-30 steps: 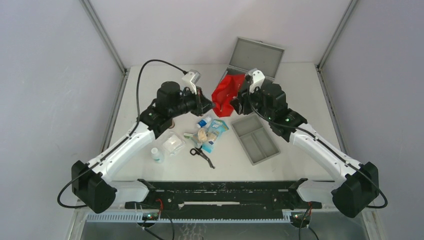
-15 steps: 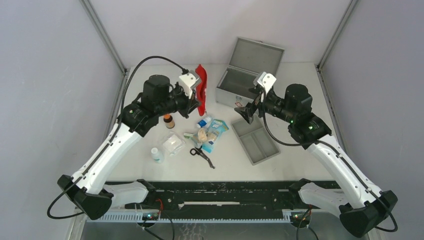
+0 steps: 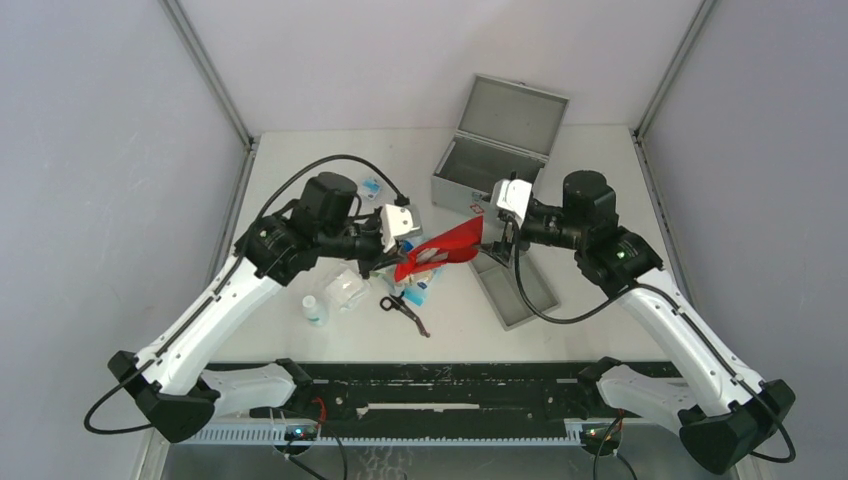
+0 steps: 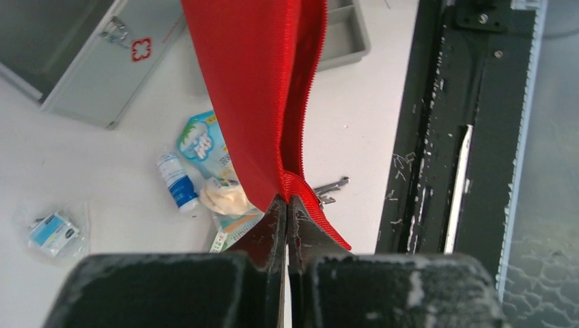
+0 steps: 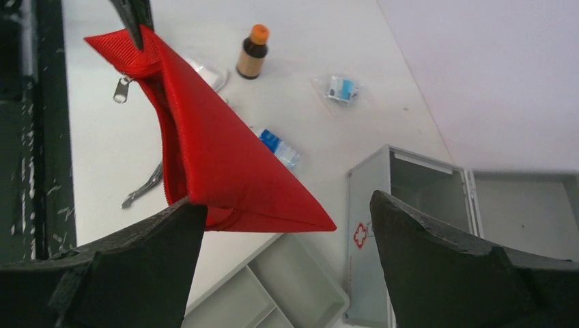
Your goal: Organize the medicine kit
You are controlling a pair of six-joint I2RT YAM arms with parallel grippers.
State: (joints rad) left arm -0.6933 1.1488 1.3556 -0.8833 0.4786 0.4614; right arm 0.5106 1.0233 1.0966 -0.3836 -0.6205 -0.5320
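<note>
Clamping one corner of the red zip pouch, the left claw had its fingers clenched tight on the fabric beside the zipper end. It held the pouch in the air above the middle of the tabletop. From that grip the pouch stretched rightward to the right claw, whose fingers stood wide apart, released. The pouch's free end lay in the gap between them, its lower edge close against one finger; whether it touched could not be told.

The medicine kit sat at the far side of the tabletop, right of centre, with its lid swung up toward the far wall and its red-and-white sticker on the front face. Just near of it, under the right arm, lay a shallow grey tray with compartments.

Loose items were scattered on the tabletop below and left of the pouch:
- a blue-green sachet
- a small blue-capped bottle
- black-handled scissors
- a clear bag
- a white bottle

A brown bottle with an orange cap stood farther left, and a small clear packet lay toward the far edge.
</note>
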